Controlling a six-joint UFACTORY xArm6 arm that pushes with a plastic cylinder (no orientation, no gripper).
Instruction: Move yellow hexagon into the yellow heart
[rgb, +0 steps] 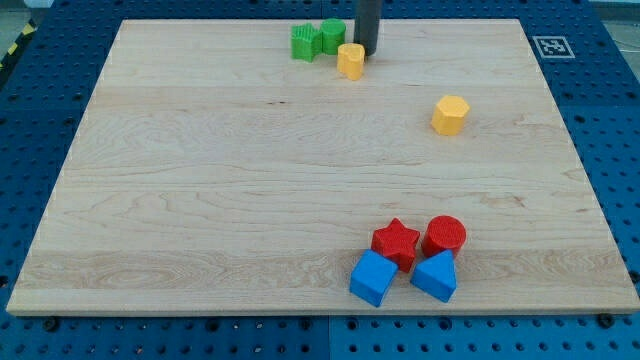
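The yellow hexagon (450, 115) lies on the wooden board (200, 180) at the upper right. The yellow heart (351, 60) lies near the board's top edge, up and to the left of the hexagon. My tip (367, 53) stands at the heart's upper right side, right next to it; I cannot tell if it touches. The rod runs up out of the view's top. The tip is far from the hexagon, up and to its left.
Two green blocks, a star-like one (305, 42) and a rounder one (332, 35), sit just left of the heart. At the bottom right cluster a red star (396, 241), a red cylinder (444, 236), a blue cube (373, 277) and another blue block (434, 276).
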